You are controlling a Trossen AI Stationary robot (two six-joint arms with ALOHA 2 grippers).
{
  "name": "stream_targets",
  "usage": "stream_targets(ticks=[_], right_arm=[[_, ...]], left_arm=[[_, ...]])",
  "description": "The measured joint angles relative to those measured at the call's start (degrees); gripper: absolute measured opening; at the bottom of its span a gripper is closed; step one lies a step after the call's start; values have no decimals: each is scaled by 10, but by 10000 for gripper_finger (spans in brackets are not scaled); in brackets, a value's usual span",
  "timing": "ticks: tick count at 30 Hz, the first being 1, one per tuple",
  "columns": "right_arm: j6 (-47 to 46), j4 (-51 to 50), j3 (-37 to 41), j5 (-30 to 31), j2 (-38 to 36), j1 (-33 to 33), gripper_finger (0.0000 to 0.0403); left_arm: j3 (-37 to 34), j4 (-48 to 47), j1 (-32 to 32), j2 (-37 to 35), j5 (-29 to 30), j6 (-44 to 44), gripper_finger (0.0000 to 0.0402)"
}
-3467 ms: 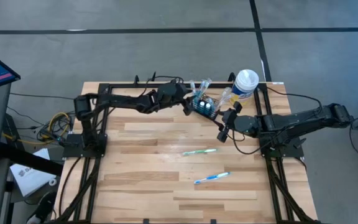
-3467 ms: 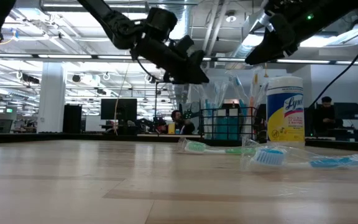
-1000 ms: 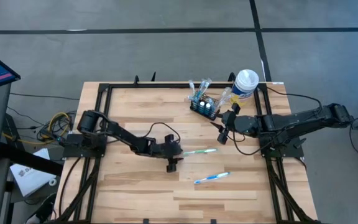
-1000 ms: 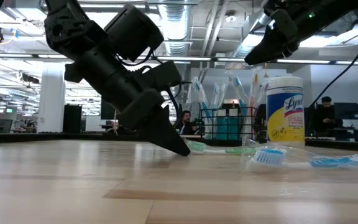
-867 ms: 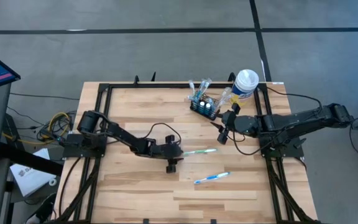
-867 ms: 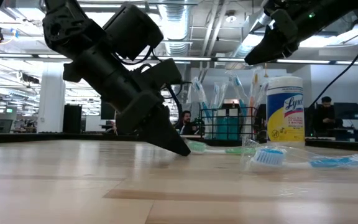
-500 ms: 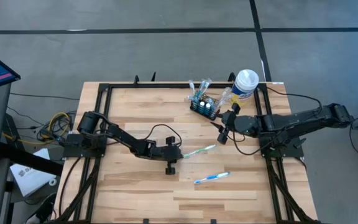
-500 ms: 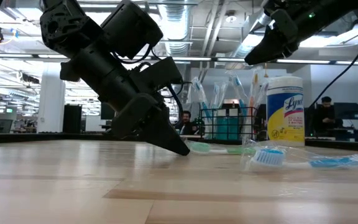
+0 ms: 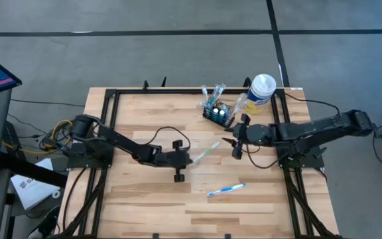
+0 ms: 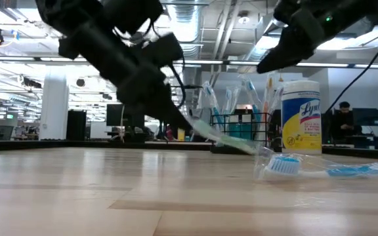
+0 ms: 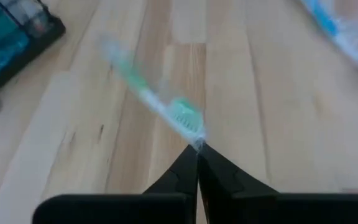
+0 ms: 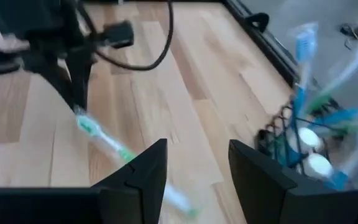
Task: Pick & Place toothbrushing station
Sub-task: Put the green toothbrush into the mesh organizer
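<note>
Left gripper [image 9: 190, 159] had just closed on the green toothbrush [image 9: 205, 152] and tipped it up off the bench [image 9: 144, 199]; delivery likely next. Right gripper [image 9: 235, 141] hung open beside the wire-mesh caddy [image 9: 218, 115], which sat at the bench's far edge.

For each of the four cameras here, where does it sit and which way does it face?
High: overhead, angled down; both arms, wire-mesh caddy.
Low: table height, level toward the room; both arms, canister.
Left wrist: past the shut left claw gripping the green toothbrush.
Right wrist: past the open right claw toward the left arm.
Shared: all four show the green toothbrush.
</note>
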State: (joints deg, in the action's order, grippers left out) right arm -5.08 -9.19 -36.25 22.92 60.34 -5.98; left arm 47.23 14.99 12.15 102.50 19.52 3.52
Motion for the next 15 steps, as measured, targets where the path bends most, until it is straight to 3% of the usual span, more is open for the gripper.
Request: stream_targets(ticks=[6, 15], right_arm=[[97, 57, -13, -50, 90, -5, 161], [166, 58, -85, -50, 181, -37, 161]], left_arm=[[1, -7, 3, -54, -15, 8, 0], [1, -8, 3, -120, -36, 57, 0]])
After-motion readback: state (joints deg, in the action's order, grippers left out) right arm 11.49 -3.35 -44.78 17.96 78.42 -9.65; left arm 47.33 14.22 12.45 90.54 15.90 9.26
